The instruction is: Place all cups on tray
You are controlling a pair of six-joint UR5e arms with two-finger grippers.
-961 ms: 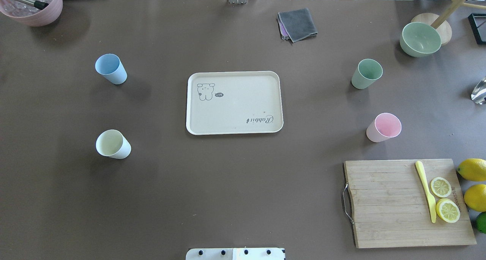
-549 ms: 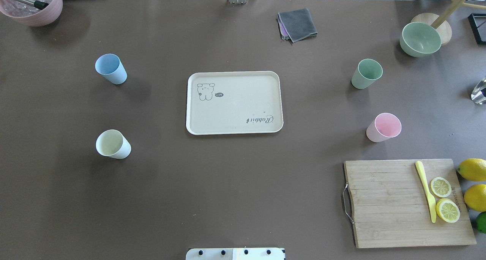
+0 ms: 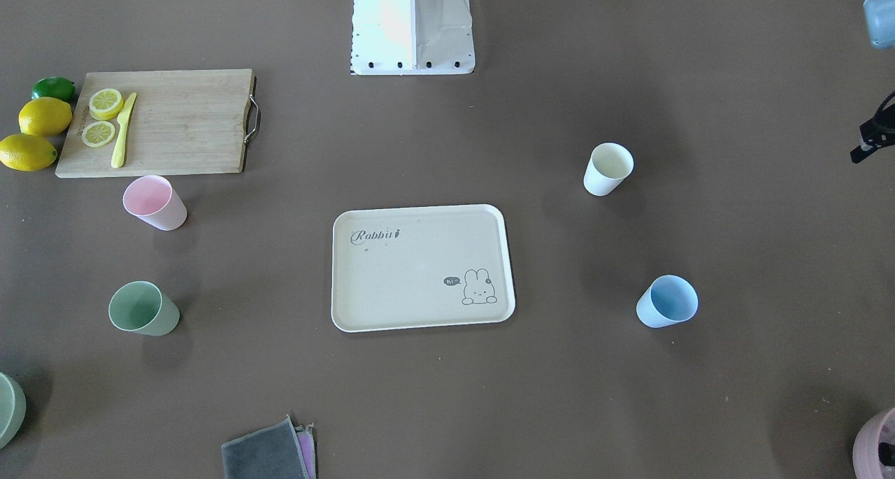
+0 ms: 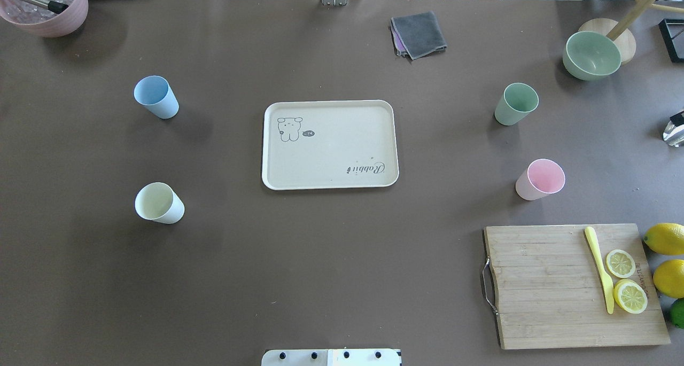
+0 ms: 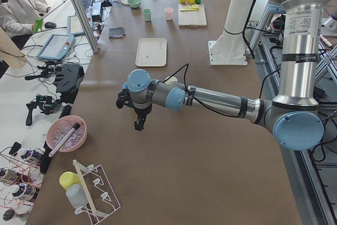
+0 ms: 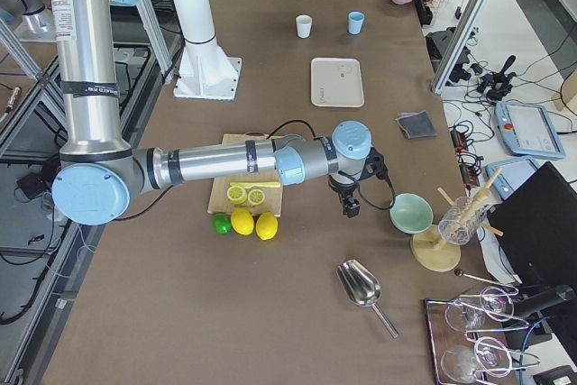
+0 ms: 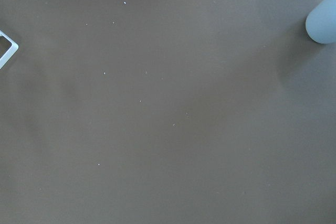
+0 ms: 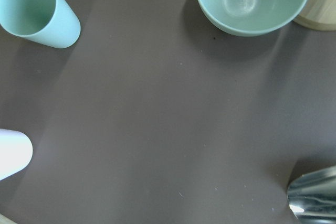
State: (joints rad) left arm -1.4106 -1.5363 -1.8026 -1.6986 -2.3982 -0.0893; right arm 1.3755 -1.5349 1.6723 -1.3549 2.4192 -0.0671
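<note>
Cups off tray — arms outstretched.

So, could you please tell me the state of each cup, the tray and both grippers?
tray: flat on the table, nothing on it.
pink cup: upright, empty, off the tray.
green cup: upright, empty, off the tray.
white cup: upright, empty, off the tray.
blue cup: upright, empty, off the tray.
left gripper: above the table, open or shut unclear.
right gripper: above the table, open or shut unclear.

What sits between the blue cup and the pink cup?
The empty beige Rabbit tray, roughly midway between the blue cup and the pink cup; otherwise bare tabletop. The overhead view shows it.
</note>
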